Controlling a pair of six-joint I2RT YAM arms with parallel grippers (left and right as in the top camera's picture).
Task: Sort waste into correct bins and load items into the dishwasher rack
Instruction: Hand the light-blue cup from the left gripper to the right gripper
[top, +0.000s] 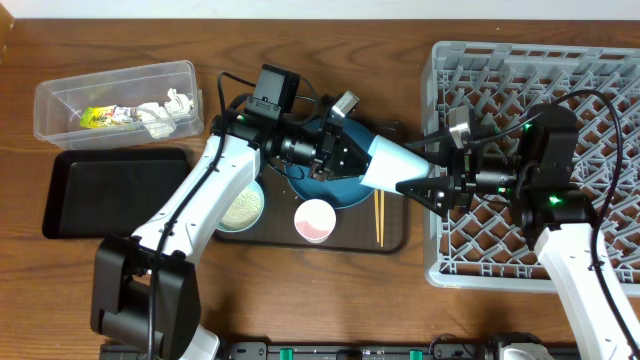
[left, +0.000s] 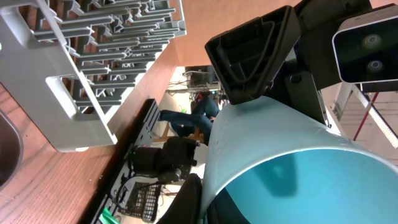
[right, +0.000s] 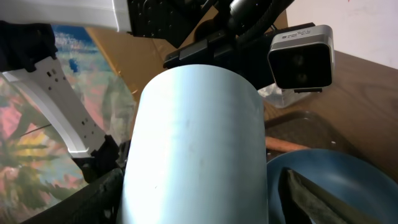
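The light-blue cup (top: 385, 160) hangs on its side above the dark-blue dish (top: 325, 185), between both arms. My left gripper (top: 345, 155) is shut on the cup's rim (left: 280, 162), with one finger (left: 189, 199) outside the wall. My right gripper (top: 420, 185) stands open around the cup's closed end (right: 199, 143). Its left finger (right: 93, 199) sits against the cup. The right finger (right: 323, 199) stands apart, with the dish (right: 348, 174) showing in the gap. The dishwasher rack (top: 440, 60) lies at the right, under my right arm.
The clear tub (top: 60, 100) at the left holds the yellow-green wrapper (top: 100, 117) and white paper (top: 165, 108). The black tray (top: 110, 190) lies in front of it. The brown tray (top: 395, 235) carries the pink cup (top: 314, 220), a bowl with rice (top: 243, 207) and chopsticks (top: 379, 215).
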